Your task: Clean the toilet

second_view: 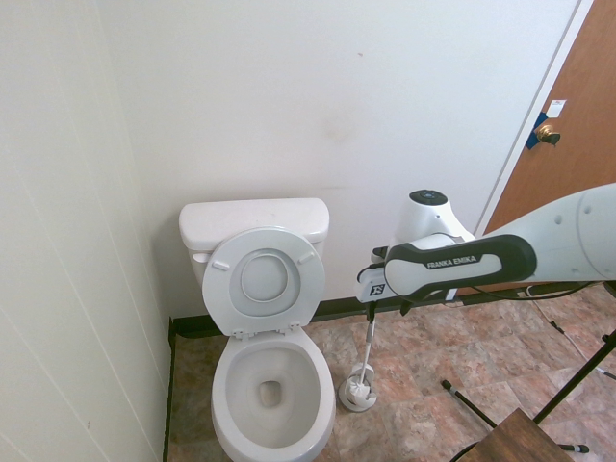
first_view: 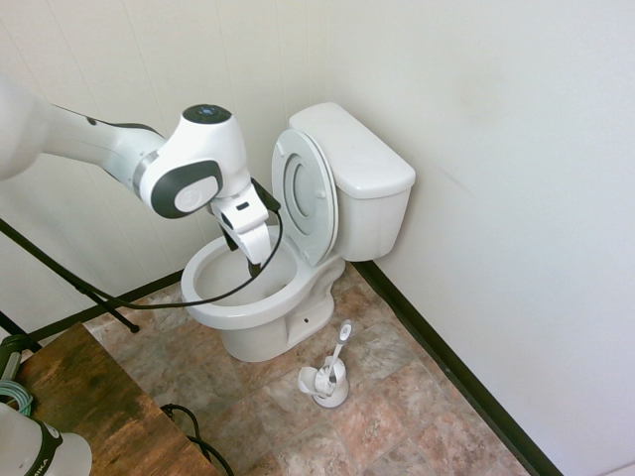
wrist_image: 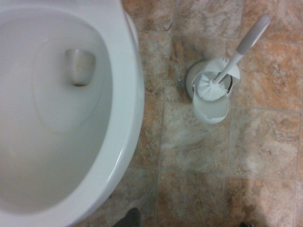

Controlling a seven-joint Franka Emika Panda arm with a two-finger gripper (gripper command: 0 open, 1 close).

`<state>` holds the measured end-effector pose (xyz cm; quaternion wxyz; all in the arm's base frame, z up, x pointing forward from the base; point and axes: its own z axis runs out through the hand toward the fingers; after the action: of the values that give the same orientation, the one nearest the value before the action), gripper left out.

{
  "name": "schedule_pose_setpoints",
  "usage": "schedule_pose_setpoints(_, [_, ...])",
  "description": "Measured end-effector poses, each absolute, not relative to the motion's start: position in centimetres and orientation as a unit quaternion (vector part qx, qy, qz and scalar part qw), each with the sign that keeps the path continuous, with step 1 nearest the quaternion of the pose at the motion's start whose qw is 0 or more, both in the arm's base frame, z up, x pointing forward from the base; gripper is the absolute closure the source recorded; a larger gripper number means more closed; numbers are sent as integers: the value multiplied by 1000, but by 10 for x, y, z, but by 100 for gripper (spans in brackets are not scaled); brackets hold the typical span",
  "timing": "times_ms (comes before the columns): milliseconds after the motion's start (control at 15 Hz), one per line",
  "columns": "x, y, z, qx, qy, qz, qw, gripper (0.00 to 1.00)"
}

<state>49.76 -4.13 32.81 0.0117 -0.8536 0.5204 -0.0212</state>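
the toilet (first_view: 298,248) is a white ceramic one standing in the corner of the room on a mottled brown tile floor (first_view: 397,407), its boxy tank (first_view: 362,178) against the wall. the ring seat and lid (first_view: 306,193) are tipped up against the tank, leaving the oval bowl (wrist_image: 61,109) uncovered; its inside is pale, with a brownish stain at the drain hole (wrist_image: 80,68). the gripper (first_view: 254,260) points straight down and hangs in the air above the floor beside the bowl, on the side that faces the brush holder (first_view: 325,382), touching nothing. its fingers stand apart and hold nothing. the white holder sits on the floor just beside the toilet's base, with a toilet brush (wrist_image: 222,71) leaning in it, bristle head down and grey handle up. in the second exterior view the forearm covers most of the gripper, and the fingertips are small and dark in the first, so their exact gap is hard to judge.
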Motion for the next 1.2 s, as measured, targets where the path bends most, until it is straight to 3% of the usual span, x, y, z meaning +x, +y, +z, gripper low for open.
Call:
schedule_pose_setpoints(733, [621, -152, 171, -761, 649, 16, -3, 0])
schedule_pose_setpoints(1200, [660, -156, 134, -686, 726, 6, -41, 0])
